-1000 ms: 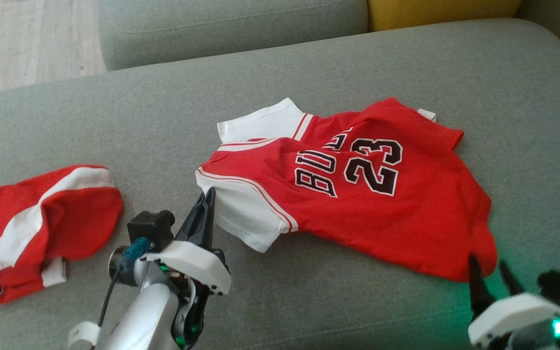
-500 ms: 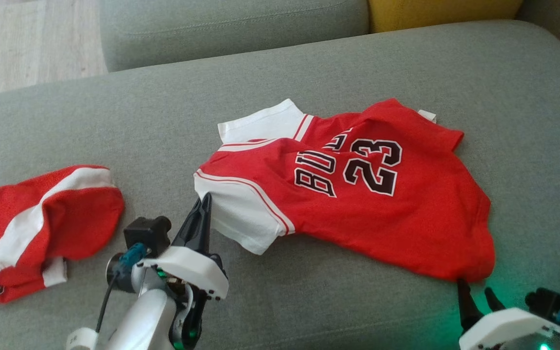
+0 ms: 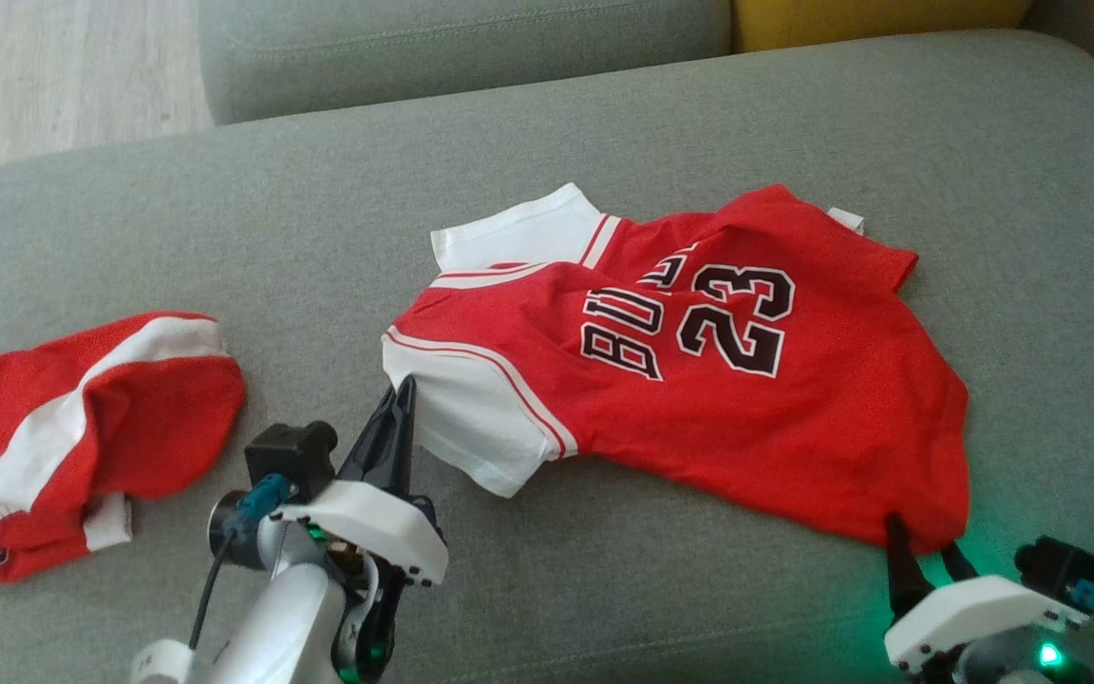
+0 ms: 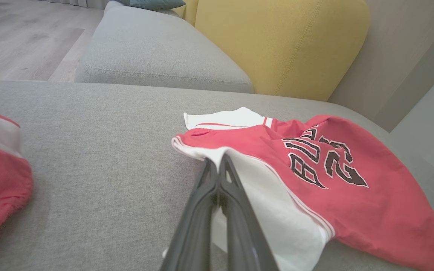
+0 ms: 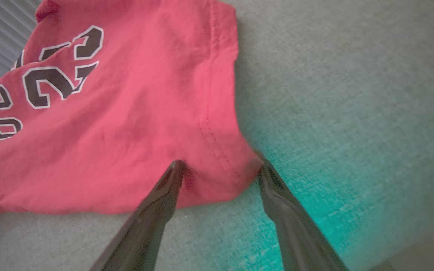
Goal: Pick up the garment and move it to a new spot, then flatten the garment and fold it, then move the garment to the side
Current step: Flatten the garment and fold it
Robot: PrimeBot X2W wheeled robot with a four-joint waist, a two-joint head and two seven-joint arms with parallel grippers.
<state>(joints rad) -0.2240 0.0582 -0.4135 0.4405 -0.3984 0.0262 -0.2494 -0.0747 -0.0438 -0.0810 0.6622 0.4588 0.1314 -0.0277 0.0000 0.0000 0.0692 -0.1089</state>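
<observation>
We saw two garments on the grey woven sofa seat (image 3: 224,237). The soft knit jersey (image 3: 794,437) lay rumpled from the centre towards 3 o'clock in the head view, red with white sleeves and black "23" lettering. Crumpled red shorts (image 3: 82,427) with a white stripe sat well apart at 9 o'clock. At 7 o'clock the left pincer (image 3: 405,394) was pressed closed on the white sleeve edge. At 5 o'clock the right pincer (image 3: 922,546) stood wide. Its wrist view showed what the head view could not: both dark fingers (image 5: 164,195) straddling the stitched red hem corner. The left wrist view revealed a smooth yellow cushion (image 4: 277,45) at 12 o'clock.
</observation>
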